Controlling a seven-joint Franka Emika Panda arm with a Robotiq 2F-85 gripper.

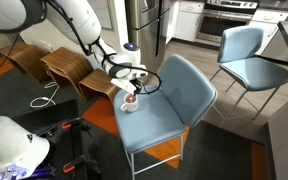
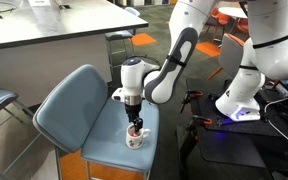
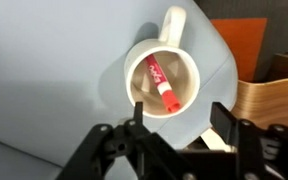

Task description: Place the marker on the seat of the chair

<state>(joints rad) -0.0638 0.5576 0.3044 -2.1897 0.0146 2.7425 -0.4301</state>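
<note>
Slim red marker (image 3: 161, 85) in round wht cup (image 3: 182, 70)

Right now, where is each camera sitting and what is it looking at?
An exterior view: high up near the chair, looking down; the white arm and end effector show.
An exterior view: facing the chair from another side; the arm shows too.
Wrist view: on the wrist, looking down into the white cup holding the marker; end effector fingers show.
Shared: both exterior views show the cup on the chair.
</note>
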